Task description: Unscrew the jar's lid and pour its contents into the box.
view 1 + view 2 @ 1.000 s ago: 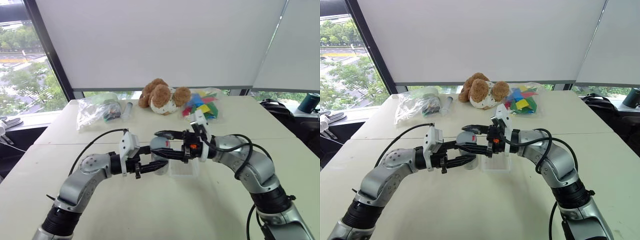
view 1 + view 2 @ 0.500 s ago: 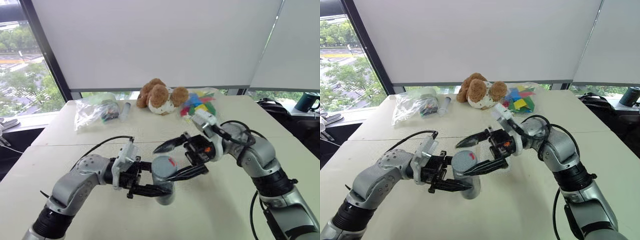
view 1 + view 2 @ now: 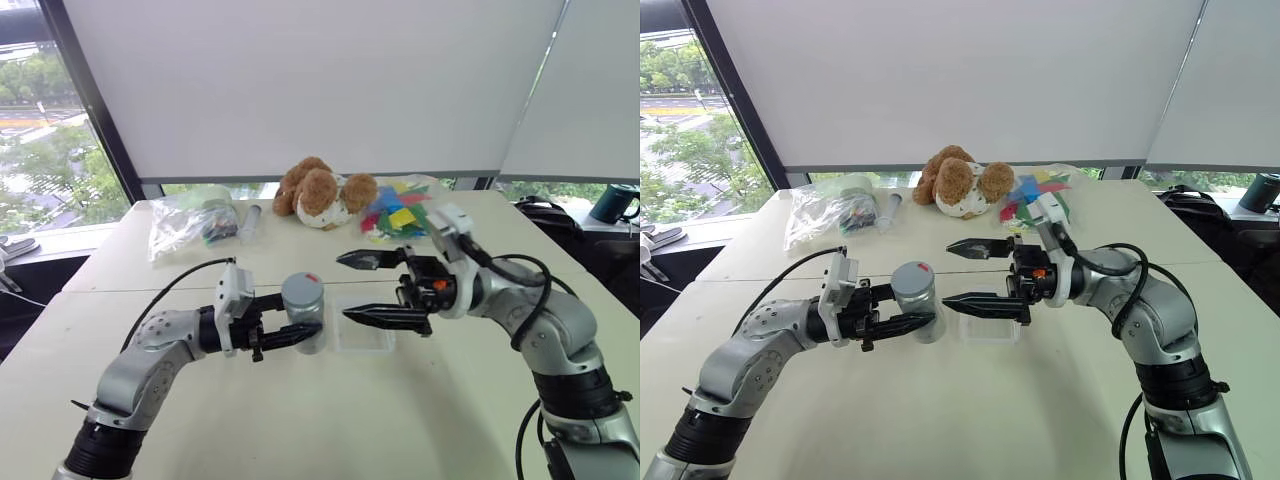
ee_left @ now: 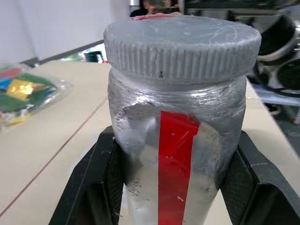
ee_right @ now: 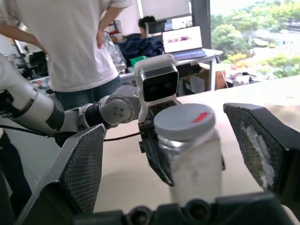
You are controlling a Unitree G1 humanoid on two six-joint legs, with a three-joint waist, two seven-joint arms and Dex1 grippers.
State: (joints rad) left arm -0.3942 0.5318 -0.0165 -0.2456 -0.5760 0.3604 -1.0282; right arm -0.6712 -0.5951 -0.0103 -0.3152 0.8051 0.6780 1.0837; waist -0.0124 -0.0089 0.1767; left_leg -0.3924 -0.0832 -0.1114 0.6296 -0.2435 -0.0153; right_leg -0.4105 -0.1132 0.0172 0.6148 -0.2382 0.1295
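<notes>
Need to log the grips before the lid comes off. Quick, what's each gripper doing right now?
Left gripper: closed on the jar, lid on.
Right gripper: open, holding nothing, beside the jar.

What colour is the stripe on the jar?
Red, on the silver-grey jar; clearest in the left wrist view.

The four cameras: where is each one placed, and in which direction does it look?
Left eye and right eye views: on the head, looking forward and down at the table; both arms show.
Left wrist view: on the left wrist, looking along the left pincer at the jar it grips; its fingers show.
Right wrist view: on the right wrist, looking between the open right pincer fingers.
Shared: the jar and its lid show in all views.
</notes>
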